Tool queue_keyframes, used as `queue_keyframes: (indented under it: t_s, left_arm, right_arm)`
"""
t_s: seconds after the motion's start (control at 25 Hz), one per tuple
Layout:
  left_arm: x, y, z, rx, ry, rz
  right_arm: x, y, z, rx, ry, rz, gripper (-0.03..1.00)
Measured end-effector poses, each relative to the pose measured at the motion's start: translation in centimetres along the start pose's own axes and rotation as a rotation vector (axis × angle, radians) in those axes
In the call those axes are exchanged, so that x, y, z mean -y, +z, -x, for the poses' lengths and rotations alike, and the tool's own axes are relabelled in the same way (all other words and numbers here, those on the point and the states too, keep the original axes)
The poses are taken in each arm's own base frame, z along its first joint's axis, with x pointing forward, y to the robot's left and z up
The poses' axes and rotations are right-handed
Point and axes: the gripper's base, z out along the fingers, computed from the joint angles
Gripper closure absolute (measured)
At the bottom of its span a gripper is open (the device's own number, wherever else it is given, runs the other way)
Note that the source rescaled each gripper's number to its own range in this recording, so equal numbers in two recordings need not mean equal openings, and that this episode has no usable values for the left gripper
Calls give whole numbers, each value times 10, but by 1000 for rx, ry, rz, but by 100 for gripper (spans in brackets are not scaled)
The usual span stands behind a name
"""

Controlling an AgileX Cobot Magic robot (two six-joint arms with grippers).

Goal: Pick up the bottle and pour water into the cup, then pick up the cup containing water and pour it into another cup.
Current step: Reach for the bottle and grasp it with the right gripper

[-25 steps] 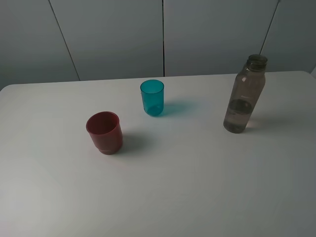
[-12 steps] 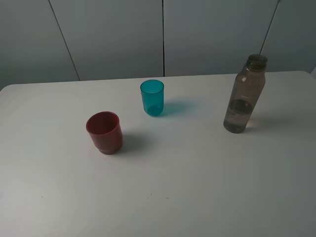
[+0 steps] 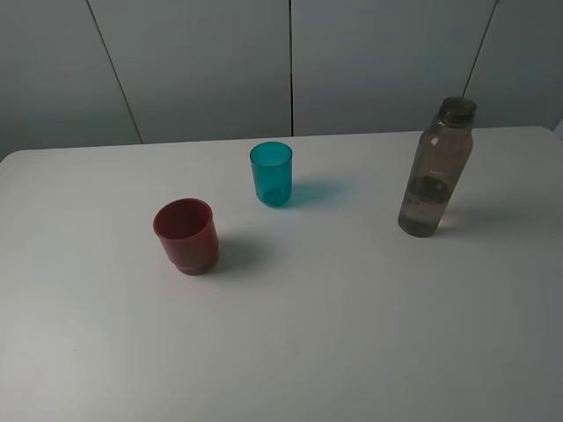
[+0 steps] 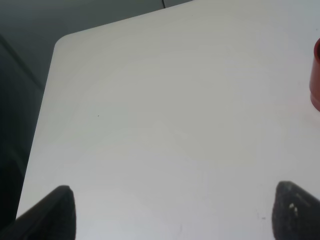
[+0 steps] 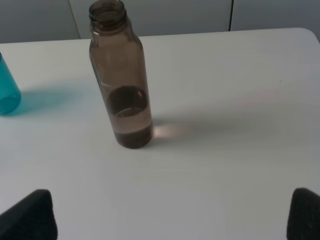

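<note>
Exterior high view tells me nothing of the task is done yet. The tall, slim, smoky grey-brown translucent plastic bottle [image 3: 435,167] stands upright on the right side of the white tabletop [image 3: 352,343]. Its neck is uncapped and water sits only in its lower part. The small teal-blue translucent plastic tumbler [image 3: 271,174] stands upright near the middle, toward the far edge, and looks dry as far as I can judge. The squat dark-red opaque plastic cup [image 3: 186,236] sits to the left of it and nearer the camera, and shows no water inside. All three stand well apart, and neither arm appears in this view. On the right wrist camera, the right jaws are spread wide with nothing between them, their dark tips showing at the two lower corners. The bottle is ahead of them, near but not touched. On the left wrist camera, the left jaws are likewise spread over bare tabletop, with only a sliver of the red cup at the frame's edge. Everything remains: grasp the bottle, pour into the teal tumbler, then lift that and pour into the red cup. As for writing, I see only a faint pale mark on the bottle's shoulder, too small to read, and nothing on either cup.
</note>
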Motion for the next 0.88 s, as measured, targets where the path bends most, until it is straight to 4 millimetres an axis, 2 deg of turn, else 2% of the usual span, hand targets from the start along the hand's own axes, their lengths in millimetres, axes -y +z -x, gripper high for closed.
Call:
queue_keyframes:
  t_s: [0.16, 0.28, 0.52, 0.68, 0.88]
  left_arm:
    - [0, 0, 0, 0, 0, 0]
    - [0, 0, 0, 0, 0, 0]
    - [0, 0, 0, 0, 0, 0]
    - [0, 0, 0, 0, 0, 0]
    - [0, 0, 0, 0, 0, 0]
  right_arm:
    - [-1, 9, 37, -20, 7, 0, -3]
    - [0, 24, 60, -34, -8, 1, -3]
    - [1, 64, 83, -44, -72, 7, -3]
    - [-5, 94, 79, -54, -92, 64, -3]
    - [-33, 129, 53, -127, -192, 221, -3]
